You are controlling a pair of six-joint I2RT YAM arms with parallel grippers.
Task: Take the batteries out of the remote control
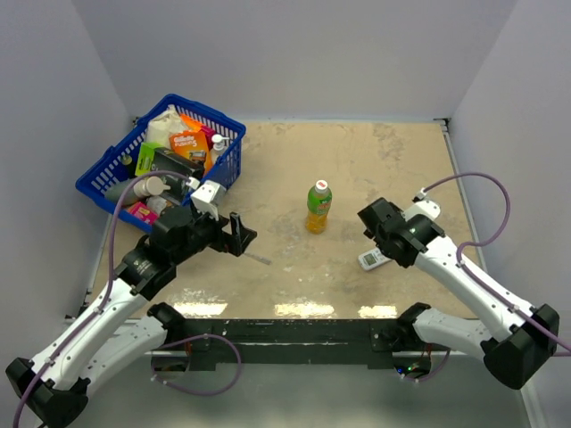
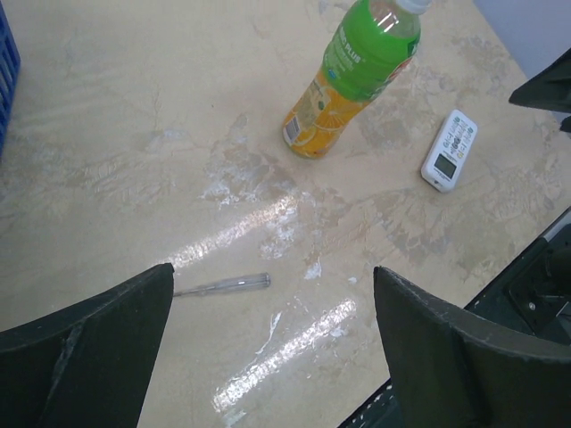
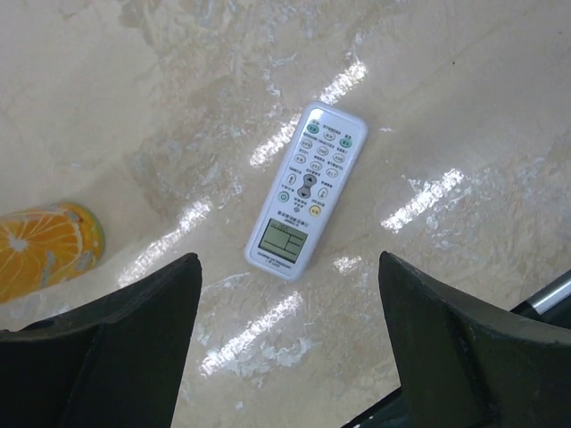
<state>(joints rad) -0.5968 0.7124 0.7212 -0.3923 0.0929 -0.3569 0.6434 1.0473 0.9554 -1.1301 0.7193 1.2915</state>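
Observation:
The white remote control [image 3: 306, 192] lies flat on the table, buttons and small screen facing up. It also shows in the top view [image 1: 373, 259] and the left wrist view [image 2: 450, 150]. My right gripper [image 3: 287, 267] is open and empty, hovering well above the remote. My left gripper [image 2: 272, 276] is open and empty above the table, left of the green bottle [image 1: 318, 206]. No batteries are in view; the remote's back face is hidden.
A thin grey stick [image 2: 222, 285] lies on the table between the left fingers. The green bottle [image 2: 354, 74] stands upright mid-table. A blue basket [image 1: 116, 160] full of packets sits at the back left.

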